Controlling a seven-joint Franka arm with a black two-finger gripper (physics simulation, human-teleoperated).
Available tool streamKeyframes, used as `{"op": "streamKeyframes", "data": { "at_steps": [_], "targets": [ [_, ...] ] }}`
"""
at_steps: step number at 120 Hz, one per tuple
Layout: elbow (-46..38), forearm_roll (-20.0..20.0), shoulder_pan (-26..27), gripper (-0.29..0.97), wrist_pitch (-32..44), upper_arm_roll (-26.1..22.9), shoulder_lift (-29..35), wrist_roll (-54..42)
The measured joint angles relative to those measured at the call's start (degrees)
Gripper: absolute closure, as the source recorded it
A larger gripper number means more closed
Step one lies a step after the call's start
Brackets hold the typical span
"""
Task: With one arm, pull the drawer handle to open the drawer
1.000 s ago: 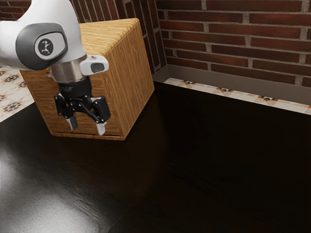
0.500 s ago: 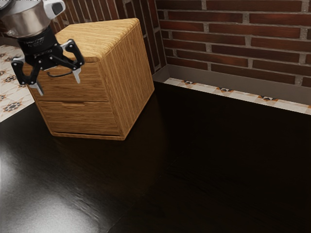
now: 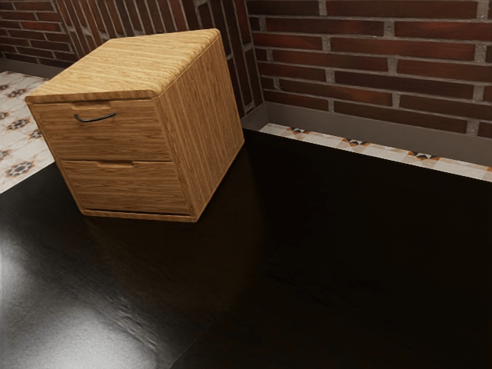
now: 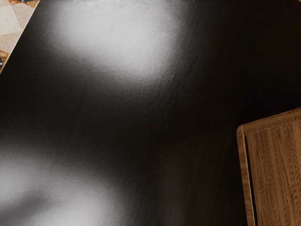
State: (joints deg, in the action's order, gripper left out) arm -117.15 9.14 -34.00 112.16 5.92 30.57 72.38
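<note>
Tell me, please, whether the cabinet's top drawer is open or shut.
Shut. The front of the top drawer lies flush with the lower drawer and the side edge of the cabinet; no gap shows.

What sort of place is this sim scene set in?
Probably an indoor room, home or workshop style: a red brick wall, patterned floor tiles, and a two-drawer wooden cabinet standing on a glossy black table.

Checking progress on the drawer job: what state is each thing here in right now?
Light wooden two-drawer cabinet: upright on the glossy black table.
Upper drawer: shut, flush with the front.
Thin dark curved handle: on the upper drawer, nothing touching it.
Lower drawer: shut.
</note>
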Motion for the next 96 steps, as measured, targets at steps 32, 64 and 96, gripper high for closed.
{"op": "streamKeyframes", "data": {
  "at_steps": [32,64,96],
  "targets": [
    [-0.4,-1.0,1.1,0.0,15.6,-0.2,-5.4,9.7],
    [-1.2,-3.4,1.3,0.0,23.3,-1.1,-7.8,16.7],
    [-2.2,-3.9,1.3,0.0,26.2,-2.3,-8.5,21.6]
  ]
}}
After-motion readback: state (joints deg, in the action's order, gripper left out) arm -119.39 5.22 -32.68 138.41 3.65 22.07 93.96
